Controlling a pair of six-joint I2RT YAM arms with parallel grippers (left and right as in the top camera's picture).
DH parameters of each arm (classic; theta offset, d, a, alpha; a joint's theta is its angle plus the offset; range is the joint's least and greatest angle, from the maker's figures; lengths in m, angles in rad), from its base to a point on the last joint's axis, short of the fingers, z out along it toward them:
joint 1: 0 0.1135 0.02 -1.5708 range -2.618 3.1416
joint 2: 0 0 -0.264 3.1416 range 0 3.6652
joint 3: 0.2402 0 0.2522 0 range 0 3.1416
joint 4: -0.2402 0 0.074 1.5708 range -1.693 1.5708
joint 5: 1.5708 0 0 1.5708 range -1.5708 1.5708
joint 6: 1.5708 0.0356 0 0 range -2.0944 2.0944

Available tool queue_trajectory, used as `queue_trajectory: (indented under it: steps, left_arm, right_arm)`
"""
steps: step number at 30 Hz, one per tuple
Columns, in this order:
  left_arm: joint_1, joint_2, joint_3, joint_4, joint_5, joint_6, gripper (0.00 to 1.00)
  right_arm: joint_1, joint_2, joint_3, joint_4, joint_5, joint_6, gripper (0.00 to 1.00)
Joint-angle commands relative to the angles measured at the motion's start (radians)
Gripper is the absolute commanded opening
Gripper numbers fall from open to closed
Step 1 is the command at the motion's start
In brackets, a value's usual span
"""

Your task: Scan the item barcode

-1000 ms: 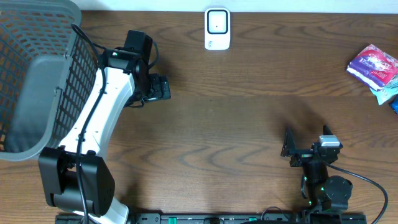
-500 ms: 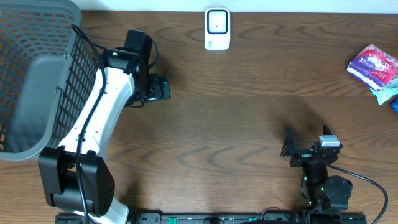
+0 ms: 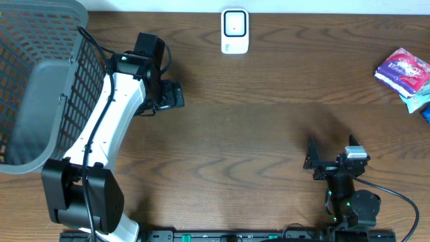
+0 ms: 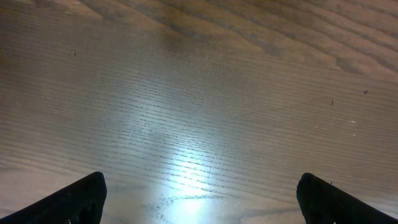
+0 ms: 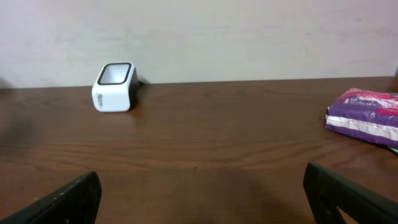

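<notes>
The item, a purple and pink packet point(image 3: 403, 70), lies at the table's far right edge and shows at the right in the right wrist view point(image 5: 367, 115); no barcode shows on it. The white scanner point(image 3: 234, 31) stands at the back middle, seen also from the right wrist as the scanner point(image 5: 114, 86). My left gripper point(image 3: 173, 95) hangs open over bare wood left of centre, its fingertips point(image 4: 81, 200) wide apart around nothing. My right gripper point(image 3: 330, 151) rests open near the front right, facing the back wall, with nothing between its fingertips point(image 5: 348, 200).
A large grey mesh basket point(image 3: 33, 87) fills the left end of the table, beside the left arm. A blue-green packet point(image 3: 418, 101) pokes out under the purple one at the right edge. A pale wall runs behind the table.
</notes>
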Motion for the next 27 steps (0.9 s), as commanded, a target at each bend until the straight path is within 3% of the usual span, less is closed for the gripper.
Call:
queue_trajectory:
  steps: [1,8,16,27]
  left_arm:
    - [0.001,-0.026,-0.003,-0.013,-0.013,0.013,0.98]
    - [-0.016,-0.192,-0.074,0.007,-0.013,0.014,0.98]
    - [-0.015,-0.449,-0.250,0.071,-0.011,0.093,0.98]
    - [-0.015,-0.768,-0.591,0.379,0.127,0.190,0.98]
  right_arm:
    - [-0.005,-0.006,-0.002,-0.002,-0.006,0.013,0.99]
    - [-0.005,-0.006,-0.002,-0.002,-0.006,0.013,0.99]
    - [-0.005,-0.006,-0.002,-0.002,-0.006,0.013,0.99]
    - [-0.005,-0.006,-0.002,-0.002,-0.006,0.013,0.99]
